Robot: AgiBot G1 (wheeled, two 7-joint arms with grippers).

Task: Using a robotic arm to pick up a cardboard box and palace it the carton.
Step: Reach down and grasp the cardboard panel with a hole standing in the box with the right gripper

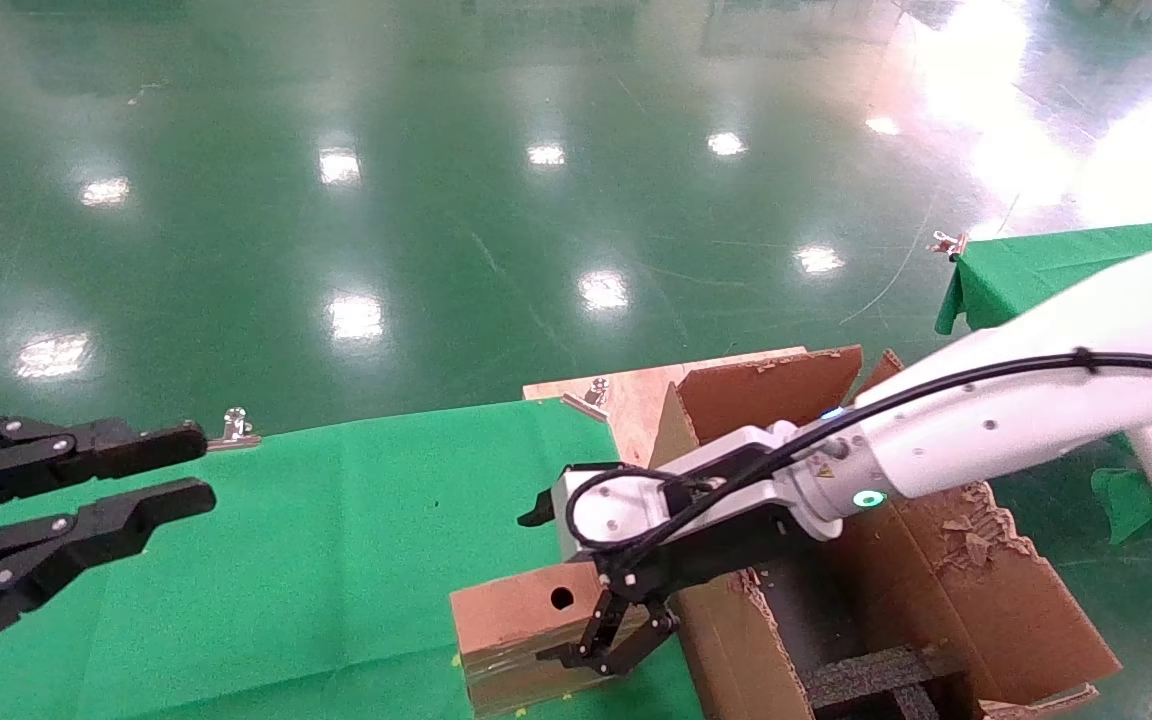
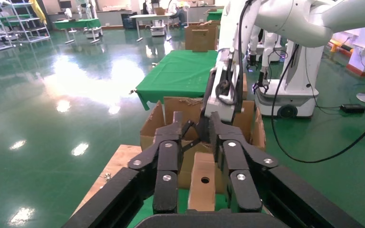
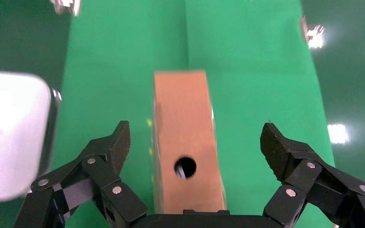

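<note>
From the head view, my right gripper (image 1: 616, 640) hangs over the cardboard box (image 1: 521, 640), which stands on edge on the green cloth (image 1: 336, 560) at the near edge, its round hole facing up. The carton (image 1: 896, 560) sits just right of the box, flaps raised, black foam (image 1: 886, 680) inside. My left gripper (image 1: 151, 475) is parked well to the left, fingers apart.

In the left wrist view, my left gripper (image 2: 202, 183) is partly closed with nothing between its fingers; beyond it stands the cardboard box (image 2: 203, 183), then the carton (image 2: 176, 111), with my right arm (image 2: 290, 19) reaching down over them.

In the right wrist view, my right gripper (image 3: 195, 142) is spread wide, one finger on each side of the cardboard box (image 3: 184, 137), neither touching it.
</note>
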